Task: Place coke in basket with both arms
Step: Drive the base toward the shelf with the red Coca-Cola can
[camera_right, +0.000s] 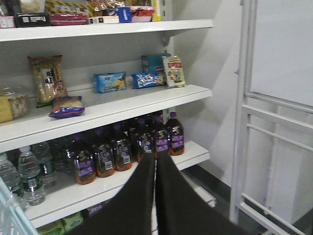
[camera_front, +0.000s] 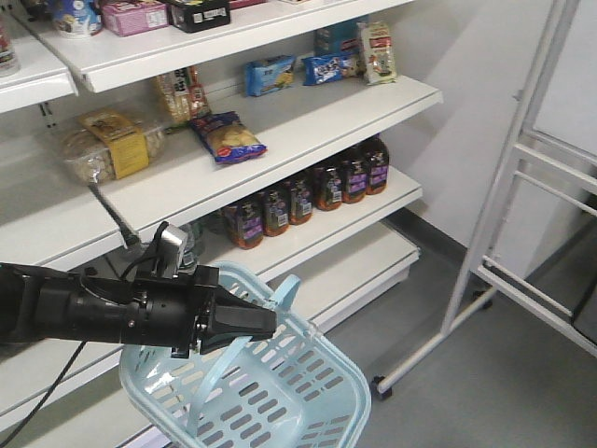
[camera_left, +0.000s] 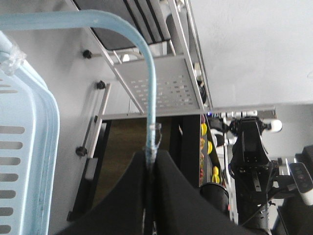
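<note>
Currently the black tapered left gripper (camera_left: pixel 150 156) is clamped flat on a thin, smooth, pale blue swing handle (camera_left: pixel 146 73). Its two matte fingers are pressed against the handle's tube from either side, with no gap showing.

In the front-facing view the black tubular arm (camera_front: pixel 75 308) enters from the left edge, with loose cables and a small silver block on top. Its gripper (camera_front: pixel 264 323) sits over the near rim of the pale blue plastic shopping basket (camera_front: pixel 312 397). The basket occupies the lower centre of that frame, has rounded corners and rows of slots in its walls, and hangs just in front of the lowest shelf.

The right gripper (camera_right: pixel 155 159) is drawn together to a hairline slit and holds nothing. It points at the white, flat-fronted shelves (camera_right: pixel 122 105). A row of dark glossy bottles with purple labels (camera_right: pixel 122 154) stands mid-frame, with clear ribbed water bottles (camera_right: pixel 29 176) to their left. A corner of the basket shows at the lower left edge of this view.

A white tubular metal frame (camera_front: pixel 504 187) stands at the right on the grey floor (camera_front: pixel 485 392).
</note>
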Available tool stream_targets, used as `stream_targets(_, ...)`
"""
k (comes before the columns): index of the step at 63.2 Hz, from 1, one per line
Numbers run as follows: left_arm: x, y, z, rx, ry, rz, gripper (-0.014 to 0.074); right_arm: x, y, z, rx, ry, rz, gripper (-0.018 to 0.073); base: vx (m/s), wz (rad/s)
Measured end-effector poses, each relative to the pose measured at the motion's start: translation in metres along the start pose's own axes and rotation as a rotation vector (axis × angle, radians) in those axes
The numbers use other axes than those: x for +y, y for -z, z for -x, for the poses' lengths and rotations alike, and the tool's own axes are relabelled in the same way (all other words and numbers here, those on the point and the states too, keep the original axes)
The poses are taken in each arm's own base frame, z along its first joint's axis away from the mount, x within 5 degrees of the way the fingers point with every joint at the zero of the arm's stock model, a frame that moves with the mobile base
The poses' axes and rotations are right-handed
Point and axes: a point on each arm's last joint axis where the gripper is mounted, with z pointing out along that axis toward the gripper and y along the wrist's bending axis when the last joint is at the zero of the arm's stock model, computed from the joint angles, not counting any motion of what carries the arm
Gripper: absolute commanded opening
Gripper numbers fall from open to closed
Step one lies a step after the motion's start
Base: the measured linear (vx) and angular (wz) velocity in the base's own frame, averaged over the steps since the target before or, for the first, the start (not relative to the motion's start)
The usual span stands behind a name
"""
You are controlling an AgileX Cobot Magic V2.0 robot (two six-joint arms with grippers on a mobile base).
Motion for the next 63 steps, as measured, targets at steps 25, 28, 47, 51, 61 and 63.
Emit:
stream_targets(25,0.0001,0.0,0.0,-0.001,0.0,0.001,-0.0006,0.0,0.0,0.0,0.0,0.0,0.0,-0.001,0.1,0.41)
stream_targets(28,0.0001,0.0,0.0,-0.001,0.0,0.001,-0.0006,0.0,0.0,0.0,0.0,0.0,0.0,-0.001,0.09,0.38)
stream_targets(47,0.0001,0.0,0.0,-0.001,0.0,0.001,-0.0006,0.0,0.0,0.0,0.0,0.0,0.0,-0.001,0.08,0.37)
stream_targets(51,0.0001,0.0,0.0,-0.001,0.0,0.001,-0.0006,0.0,0.0,0.0,0.0,0.0,0.0,-0.001,0.08,0.39)
stream_targets(61,0.0001,0.0,0.0,-0.001,0.0,0.001,-0.0006,0.0,0.0,0.0,0.0,0.0,0.0,-0.001,0.07,0.39)
stream_targets(63,0.0001,0.0,0.0,-0.001,0.0,0.001,-0.0006,0.0,0.0,0.0,0.0,0.0,0.0,-0.001,0.08,0.38)
